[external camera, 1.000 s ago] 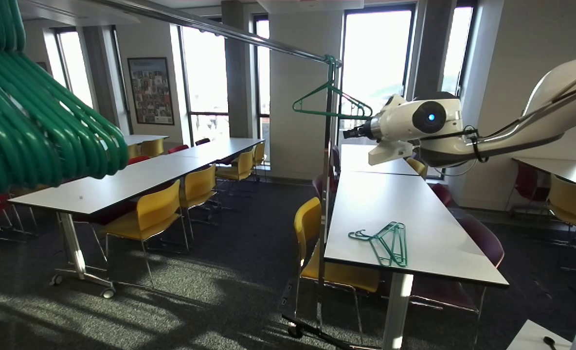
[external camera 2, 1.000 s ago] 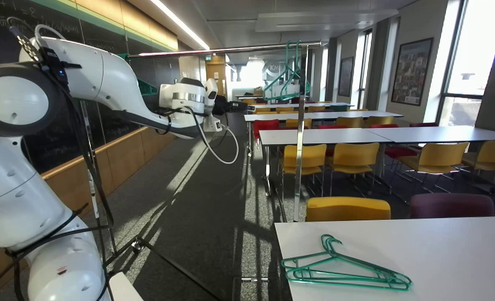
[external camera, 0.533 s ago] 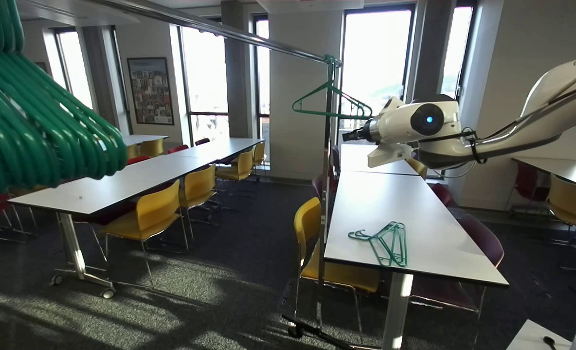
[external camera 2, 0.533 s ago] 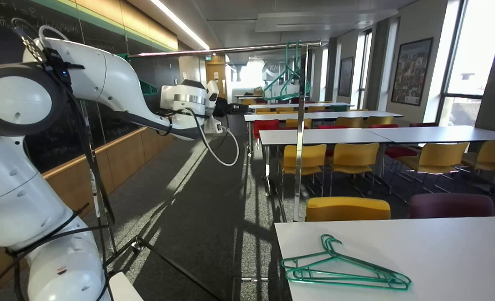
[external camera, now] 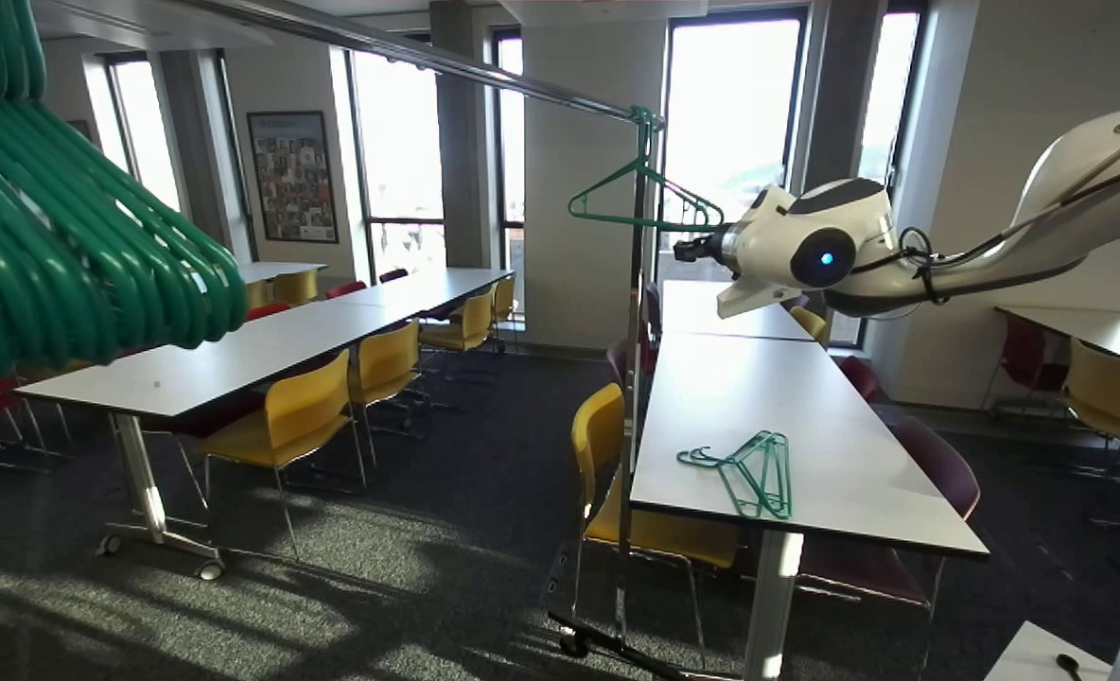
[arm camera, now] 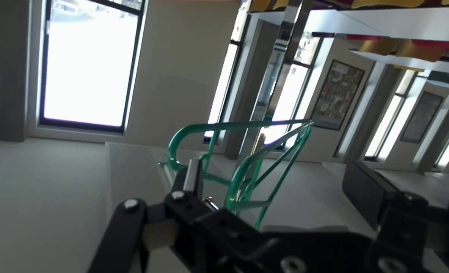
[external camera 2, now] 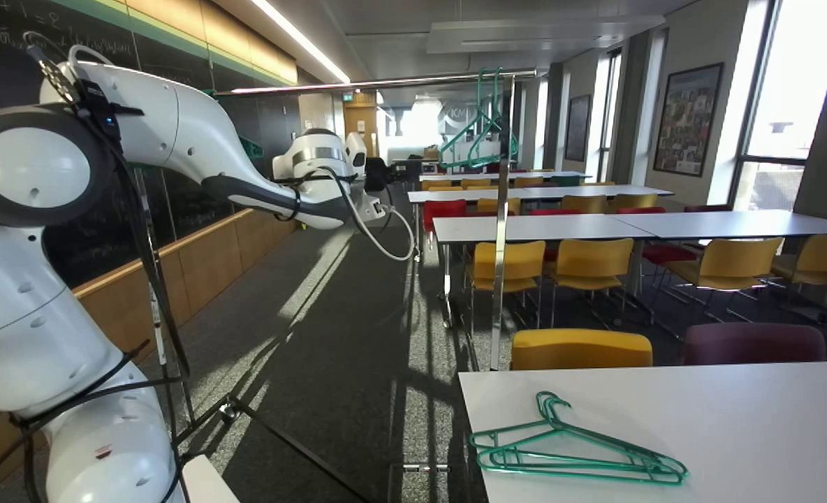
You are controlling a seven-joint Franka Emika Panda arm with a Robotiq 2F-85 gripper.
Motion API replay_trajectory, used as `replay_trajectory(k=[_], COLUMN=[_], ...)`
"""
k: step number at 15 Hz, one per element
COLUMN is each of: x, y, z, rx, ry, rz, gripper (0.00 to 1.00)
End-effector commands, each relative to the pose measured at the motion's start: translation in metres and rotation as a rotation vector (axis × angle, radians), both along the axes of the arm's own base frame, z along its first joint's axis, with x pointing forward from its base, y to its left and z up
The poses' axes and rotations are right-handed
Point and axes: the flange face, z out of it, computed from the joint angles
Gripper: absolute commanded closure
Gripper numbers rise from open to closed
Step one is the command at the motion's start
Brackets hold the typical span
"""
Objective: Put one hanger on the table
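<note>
Two or more teal-green clothes hangers (external camera 2: 612,443) flat on the white table (external camera 2: 770,426) in both exterior views, overlapping. Then, lower than the garment rail (external camera 2: 385,83), the Robotiq gripper (arm camera: 277,182), fingers (arm camera: 365,193) spread wide in the wrist view. Ahead, more green hangers (arm camera: 236,184), hooked over the rail; whether touching the fingers, cannot tell. On the blackboard (external camera 2: 274,126), chalk writing (external camera 2: 3,36), illegible. Beyond, a framed poster (external camera 2: 689,122), too small to read. Farthest, blurred lettering (external camera 2: 457,112); looks like “KM”.

I'm in a classroom: the blackboard (external camera 2: 96,241) has writing (external camera 2: 108,47), chairs (external camera: 602,430) line both long edges of the white table (external camera: 744,388), and more tables (external camera 2: 539,226) stand in rows.
</note>
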Motion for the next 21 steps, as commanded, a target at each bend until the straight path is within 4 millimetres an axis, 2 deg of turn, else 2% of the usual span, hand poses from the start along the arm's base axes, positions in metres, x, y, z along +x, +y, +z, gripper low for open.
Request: replay_trajectory(k=[1,3,10,14,21], x=[0.015,0.024,0.053,0.060,0.060], y=[-0.015,-0.019,-0.027,-0.024,-0.017], z=[0.005,0.000,-0.005,-0.001,0.008], rx=[-0.027,-0.008,0.242,0.248,0.187], ry=[-0.093,-0.119,-0.165,-0.194,-0.249], rz=[-0.059,-0.077,-0.028,-0.003,0.052], gripper=[0.00,0.00,0.00,0.00,0.00])
